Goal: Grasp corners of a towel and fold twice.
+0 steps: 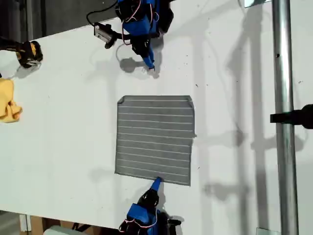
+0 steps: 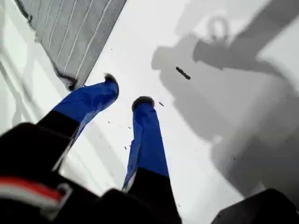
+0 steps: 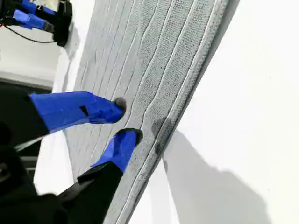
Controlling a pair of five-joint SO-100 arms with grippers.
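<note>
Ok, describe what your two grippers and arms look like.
My first gripper and my second gripper look alike: two tapered bright blue fingers with dark tips on black bodies. A red and white band shows near the first one's base. In the exterior view both arms have blue housings with red and white wires, and one trails a black cable.

bright, even light | soft grey shadows on table (image 1: 63, 147) | wrist views soft up close

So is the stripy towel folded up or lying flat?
Lying flat, I think. The towel shows one smooth striped rectangle on the table, no doubled edge visible. I cannot tell whether it was folded before.
</note>
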